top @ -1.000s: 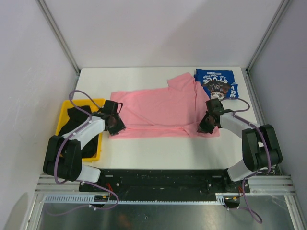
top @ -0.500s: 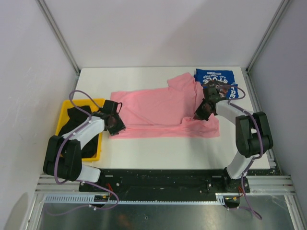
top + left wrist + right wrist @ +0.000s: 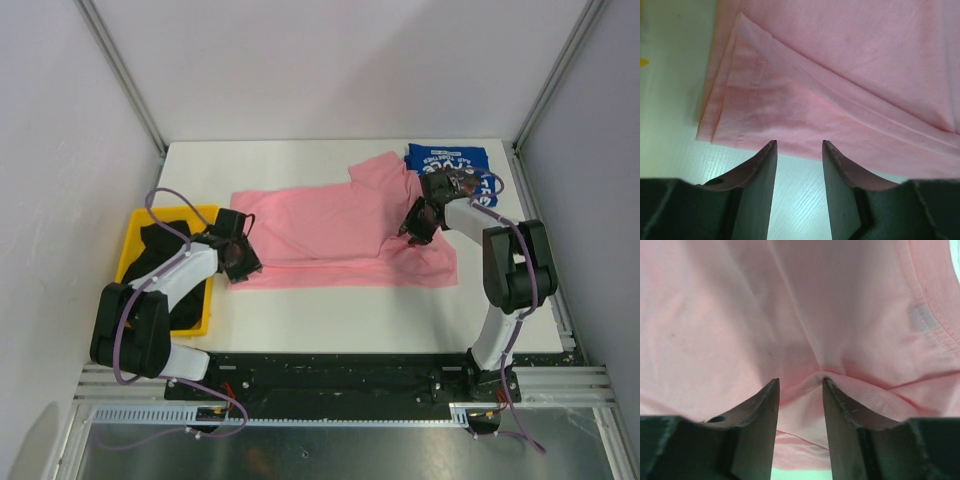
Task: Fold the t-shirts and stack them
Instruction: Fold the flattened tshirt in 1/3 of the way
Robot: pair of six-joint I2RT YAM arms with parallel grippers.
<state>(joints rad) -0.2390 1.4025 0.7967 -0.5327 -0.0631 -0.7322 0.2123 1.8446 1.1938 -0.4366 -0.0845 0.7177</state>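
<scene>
From my end I see a white table [image 3: 340, 322] with a faint wood grain, boxed in on three sides by plain pale walls: the back wall [image 3: 330, 70], the left wall [image 3: 50, 180] and the right wall [image 3: 600, 210]. A left post [image 3: 121, 75] and a right post [image 3: 558, 75], both metal, slant up from the far corners. A black rail [image 3: 340, 372] runs along the near edge, with a dull grey metal sheet [image 3: 330, 452] below it. The light is soft and even, the shadows weak
</scene>
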